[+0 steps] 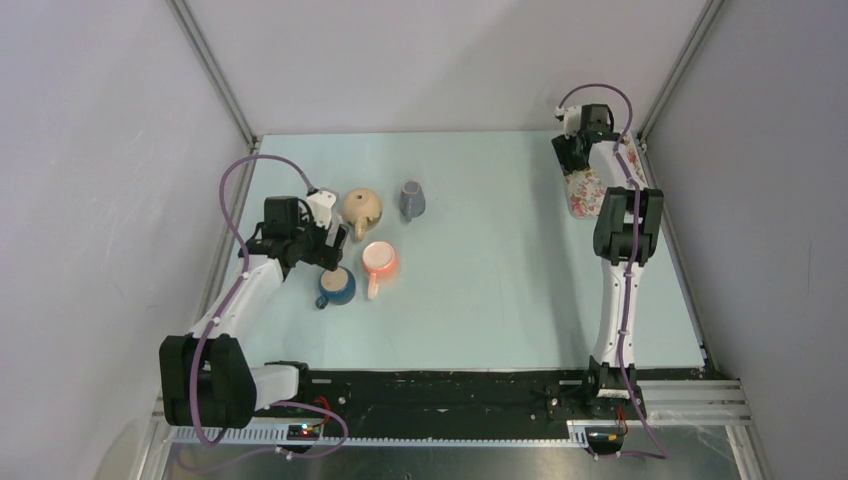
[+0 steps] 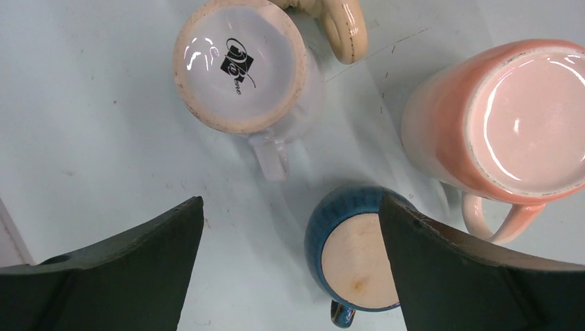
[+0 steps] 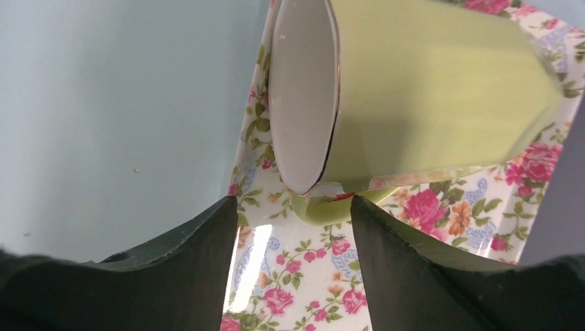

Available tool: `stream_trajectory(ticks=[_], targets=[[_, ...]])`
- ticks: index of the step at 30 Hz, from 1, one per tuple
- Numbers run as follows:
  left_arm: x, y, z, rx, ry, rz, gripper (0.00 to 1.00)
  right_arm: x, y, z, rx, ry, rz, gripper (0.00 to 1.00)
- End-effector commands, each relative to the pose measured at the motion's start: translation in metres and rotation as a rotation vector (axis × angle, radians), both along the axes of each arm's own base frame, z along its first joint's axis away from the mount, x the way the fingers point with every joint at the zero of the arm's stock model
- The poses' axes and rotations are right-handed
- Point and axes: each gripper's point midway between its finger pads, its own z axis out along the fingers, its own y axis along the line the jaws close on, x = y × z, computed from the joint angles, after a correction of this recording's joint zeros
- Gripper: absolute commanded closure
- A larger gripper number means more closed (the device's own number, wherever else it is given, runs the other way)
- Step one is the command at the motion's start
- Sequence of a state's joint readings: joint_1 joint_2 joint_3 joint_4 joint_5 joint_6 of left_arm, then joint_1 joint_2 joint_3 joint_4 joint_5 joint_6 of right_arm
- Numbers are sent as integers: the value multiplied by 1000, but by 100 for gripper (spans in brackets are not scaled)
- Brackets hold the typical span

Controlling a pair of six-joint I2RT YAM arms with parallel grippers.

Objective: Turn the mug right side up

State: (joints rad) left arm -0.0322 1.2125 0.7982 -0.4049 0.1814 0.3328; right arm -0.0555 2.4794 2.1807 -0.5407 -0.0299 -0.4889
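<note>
A blue mug (image 2: 355, 258) stands upside down, tan base up, below my left gripper (image 2: 291, 207), which is wide open; its right finger (image 2: 469, 276) hangs over the mug's edge. In the top view the blue mug (image 1: 337, 287) sits just in front of the left gripper (image 1: 335, 250). A pink mug (image 2: 517, 117) and a white mug (image 2: 238, 65) also stand base up beside it. At the far right, a green mug (image 3: 428, 89) lies on its side on a floral surface (image 3: 310, 276), its handle just beyond my right gripper (image 3: 293, 203), whose jaws stand apart.
A beige mug (image 1: 362, 208) and a grey mug (image 1: 412, 200) stand behind the pink mug (image 1: 380, 262). The floral piece (image 1: 583, 195) sits near the table's right edge under the right gripper (image 1: 575, 165). Grey walls and metal posts close in the table.
</note>
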Motion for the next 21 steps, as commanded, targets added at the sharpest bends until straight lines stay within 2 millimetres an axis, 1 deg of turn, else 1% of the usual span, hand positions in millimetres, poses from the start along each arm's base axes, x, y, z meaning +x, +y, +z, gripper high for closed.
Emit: stream_trajectory(ticks=[1, 2, 3, 4, 5, 7, 9, 12, 15, 17, 21], targets=[[7, 5, 4, 21, -32, 0, 0, 15, 22, 79, -16, -188, -91, 31], [7, 5, 5, 21, -36, 0, 0, 18, 22, 89, -44, -221, -114, 30], [6, 5, 5, 20, -38, 0, 0, 18, 30, 88, -60, -228, -113, 28], [6, 4, 6, 20, -40, 0, 0, 20, 27, 95, -92, -256, -136, 28], [6, 4, 6, 21, -41, -1, 0, 21, 31, 98, -107, -269, -140, 27], [6, 5, 6, 21, -42, 0, 0, 27, 32, 108, -140, -316, -168, 26], [6, 5, 7, 23, -45, 0, 0, 32, 28, 117, -183, -351, -199, 26], [6, 5, 8, 21, -51, -2, 0, 39, 16, 127, -258, -388, -253, 26], [5, 4, 8, 18, -50, -4, 0, 44, 6, 130, -326, -403, -284, 27], [5, 4, 8, 17, -49, -6, 0, 49, 0, 127, -362, -414, -298, 27], [6, 4, 8, 14, -52, -7, 0, 54, -4, 119, -410, -422, -290, 27]])
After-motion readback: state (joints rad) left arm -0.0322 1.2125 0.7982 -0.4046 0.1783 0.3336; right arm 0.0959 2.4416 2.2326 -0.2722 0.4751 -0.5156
